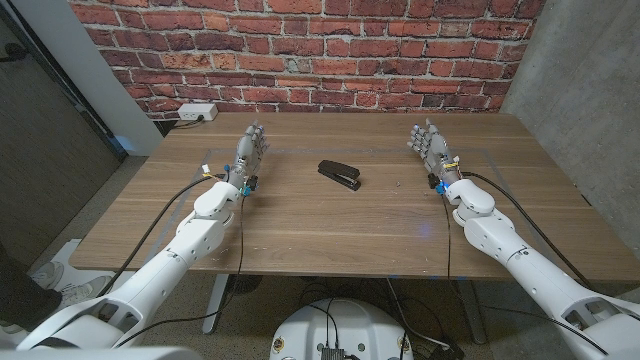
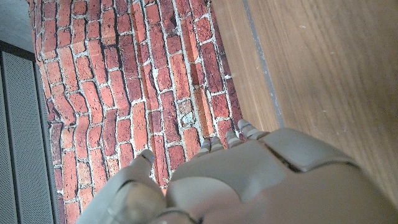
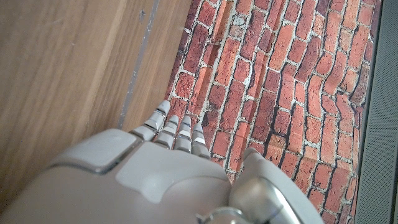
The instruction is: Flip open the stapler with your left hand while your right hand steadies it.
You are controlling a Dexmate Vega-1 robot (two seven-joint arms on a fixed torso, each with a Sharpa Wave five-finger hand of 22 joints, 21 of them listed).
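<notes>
The counter (image 1: 340, 215) is wood with a visible grain and a smooth, matt finish. The stapler (image 1: 340, 174) looks like black plastic with a slight sheen. Both the left hand (image 1: 250, 150) and the right hand (image 1: 430, 145) have smooth, matt grey-beige plastic shells. The wall (image 1: 300, 50) behind is covered by a creased sheet printed with red brick and pale mortar.

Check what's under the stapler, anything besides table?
The closed black stapler lies directly on the bare wooden table. Nothing pokes out around it; the spot beneath its base is covered.
</notes>
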